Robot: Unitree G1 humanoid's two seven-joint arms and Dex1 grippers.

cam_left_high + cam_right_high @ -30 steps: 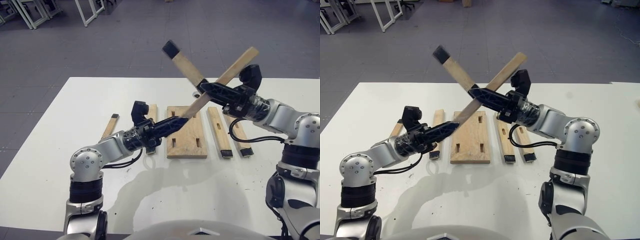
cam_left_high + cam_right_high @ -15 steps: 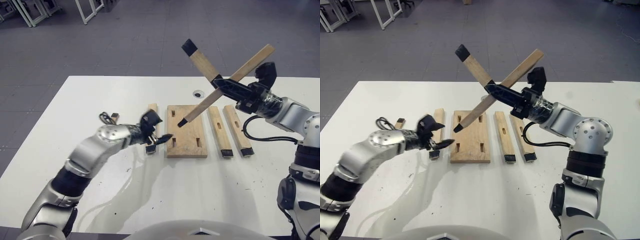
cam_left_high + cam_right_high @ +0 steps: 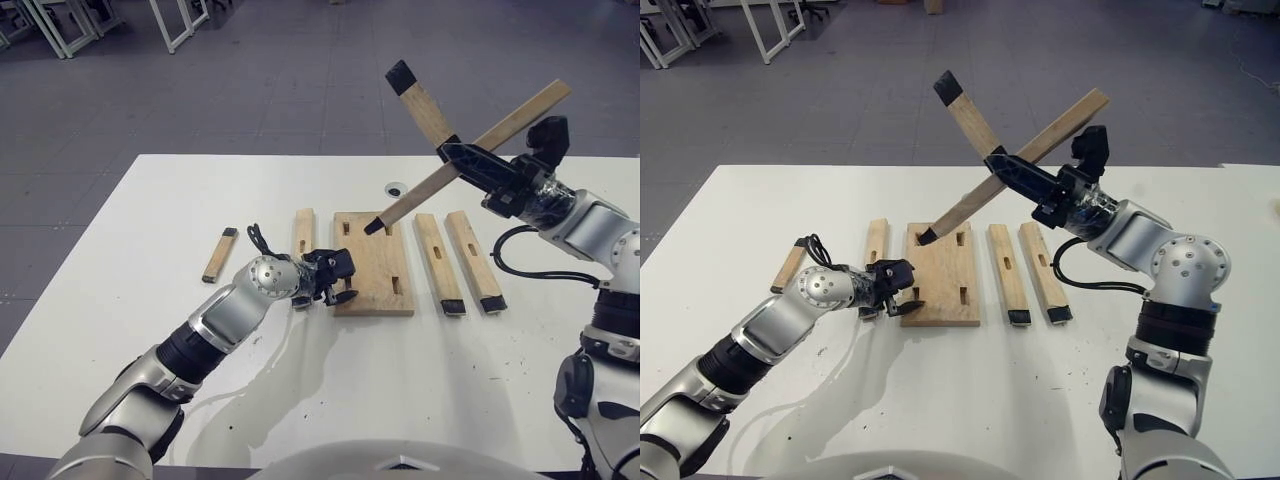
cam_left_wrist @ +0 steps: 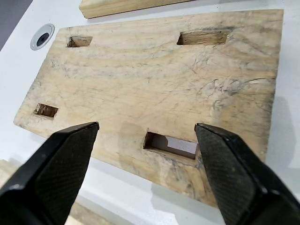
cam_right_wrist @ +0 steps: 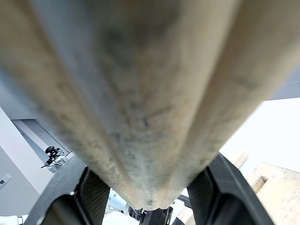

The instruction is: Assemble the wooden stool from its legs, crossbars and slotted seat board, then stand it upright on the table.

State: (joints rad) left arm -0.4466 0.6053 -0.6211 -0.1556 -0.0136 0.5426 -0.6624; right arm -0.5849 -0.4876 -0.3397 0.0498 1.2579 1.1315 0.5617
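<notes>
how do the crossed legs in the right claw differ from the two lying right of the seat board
The crossed legs form an X; the flat legs lie parallel, apart. The crossed legs hang tilted in the right claw; the flat legs rest on the table. Both: pale wood, black end caps.

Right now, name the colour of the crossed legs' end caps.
Black end caps, best in the left eye view.

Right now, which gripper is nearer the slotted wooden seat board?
Left. The left gripper is open at the left edge of the seat board; the right gripper holds crossed wooden legs aloft, farther off.
</notes>
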